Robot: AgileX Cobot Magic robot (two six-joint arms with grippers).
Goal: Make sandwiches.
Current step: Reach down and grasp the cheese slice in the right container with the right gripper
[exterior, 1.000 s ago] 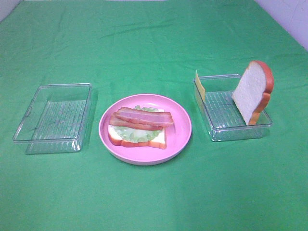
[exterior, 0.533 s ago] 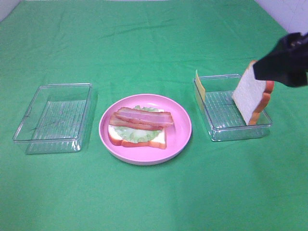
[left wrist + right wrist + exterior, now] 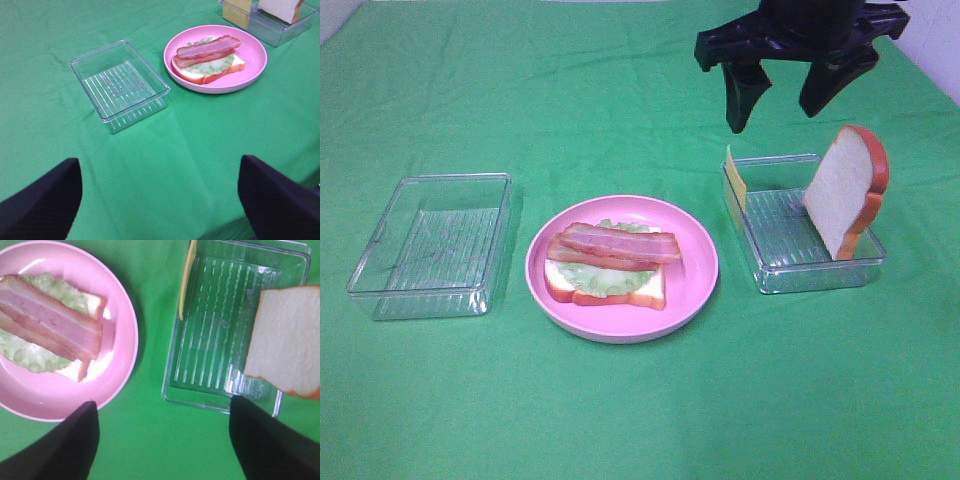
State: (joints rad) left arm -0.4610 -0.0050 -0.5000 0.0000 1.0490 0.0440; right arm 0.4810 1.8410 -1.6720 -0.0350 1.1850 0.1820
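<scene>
Two clear trays (image 3: 430,300) (image 3: 815,275), 9 and 3 o'clock; one pink plate (image 3: 695,265) centre. Two bread slices (image 3: 557,277) (image 3: 840,190), one lettuce leaf (image 3: 605,281), two bacon strips (image 3: 615,243), one cheese slice (image 3: 735,180). Spread wide: left jaws, right jaws.

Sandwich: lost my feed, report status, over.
Left gripper open; right gripper open, near right tray. Sandwich on plate, bacon topmost; cheese, bread in that tray. Nothing blocking.

2 clear trays: left tray (image 3: 440,245) at frame left, right tray (image 3: 775,230) at frame right; 1 pink plate (image 3: 700,265) centre; 2 bread slices: flat slice (image 3: 556,277), upright slice (image 3: 840,190); 1 lettuce leaf (image 3: 605,282); 2 bacon strips (image 3: 615,243); 1 cheese slice (image 3: 735,180)
</scene>
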